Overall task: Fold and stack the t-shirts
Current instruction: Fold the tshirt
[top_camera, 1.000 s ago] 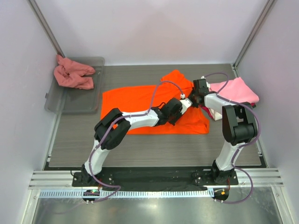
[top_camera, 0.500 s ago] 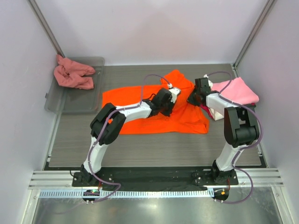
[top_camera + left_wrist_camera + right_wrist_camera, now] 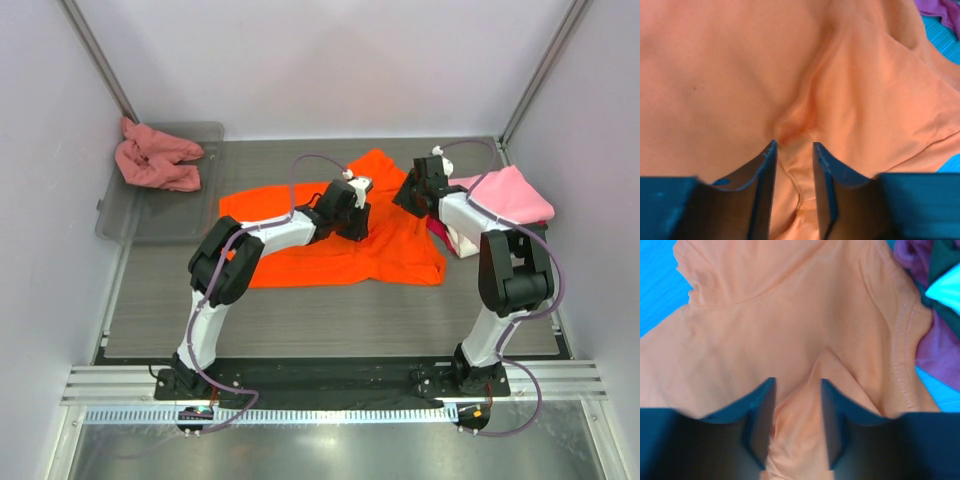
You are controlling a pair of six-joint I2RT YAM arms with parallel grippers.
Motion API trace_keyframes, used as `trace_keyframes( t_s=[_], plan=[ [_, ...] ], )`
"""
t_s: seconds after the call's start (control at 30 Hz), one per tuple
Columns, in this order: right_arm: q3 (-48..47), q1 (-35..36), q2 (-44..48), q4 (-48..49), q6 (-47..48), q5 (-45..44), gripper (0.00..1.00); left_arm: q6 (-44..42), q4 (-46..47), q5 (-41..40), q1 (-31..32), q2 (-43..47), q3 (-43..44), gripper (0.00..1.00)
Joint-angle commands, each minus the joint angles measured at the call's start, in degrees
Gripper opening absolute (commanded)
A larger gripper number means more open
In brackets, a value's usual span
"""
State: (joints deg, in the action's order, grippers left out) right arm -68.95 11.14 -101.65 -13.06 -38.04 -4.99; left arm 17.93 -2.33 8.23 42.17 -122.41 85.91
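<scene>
Left gripper [image 3: 794, 150] is seen with its jaws parted and a raised ridge of the orange t-shirt [image 3: 290, 240] lying between them. Right gripper [image 3: 797, 385] is likewise parted over another ridge of the same cloth. Whether the pads touch the cloth cannot be told.

The table [image 3: 300, 320] is enclosed by walls on 3 sides. The orange t-shirt is spread across its middle and rumpled at its right end, where the 2 grippers are set near each other. A bare strip of table is seen between its near hem and the arm bases.

The grey tray [image 3: 175, 218] is placed in the far left corner beside the wall, and the salmon-pink t-shirt [image 3: 155, 160] is bunched at its far end. By the right wall, the light pink t-shirt [image 3: 510, 192] is laid on the red t-shirt [image 3: 441, 236], just beside the orange one.
</scene>
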Motion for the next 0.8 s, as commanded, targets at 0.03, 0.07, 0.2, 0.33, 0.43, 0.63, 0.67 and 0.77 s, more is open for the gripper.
trace_keyframes(
  t_s=[0.03, 0.07, 0.2, 0.33, 0.43, 0.63, 0.67, 0.77],
  plan=[
    [-1.11, 0.29, 2.76, -1.26, 1.57, -3.97, 0.60, 2.10, 2.06, -0.49, -0.51, 2.52, -0.56, 0.52],
    [0.20, 0.38, 5.73, -1.18, 1.48, -4.41, 0.60, 2.37, 2.06, -0.76, -0.60, 2.96, -0.91, 0.55],
    [10.64, 0.38, 15.48, -0.92, 2.70, -7.66, 0.57, 2.20, 2.06, -0.67, -0.86, 5.34, -2.15, 0.61],
    [17.52, -0.41, 22.44, -4.42, 4.29, -7.32, 0.51, 1.67, 0.22, 0.73, -0.86, 4.99, -0.31, 0.63],
    [23.05, -0.50, 27.53, -6.71, 3.68, -6.52, 0.50, 2.10, -0.04, 1.35, -0.86, 4.02, 0.40, 0.63],
    [30.19, -0.85, 32.91, -7.68, 0.34, -9.50, 0.46, 2.98, -1.01, 1.44, -0.86, -0.28, 4.09, 0.56],
    [30.01, -1.03, 32.13, -7.68, 0.51, -9.42, 0.46, 3.33, -1.45, 1.53, -0.86, -0.89, 4.96, 0.55],
    [29.75, -1.64, 29.41, -7.86, 0.86, -9.42, 0.44, 4.12, -2.24, 1.26, -0.86, -2.66, 5.76, 0.54]
  ],
)
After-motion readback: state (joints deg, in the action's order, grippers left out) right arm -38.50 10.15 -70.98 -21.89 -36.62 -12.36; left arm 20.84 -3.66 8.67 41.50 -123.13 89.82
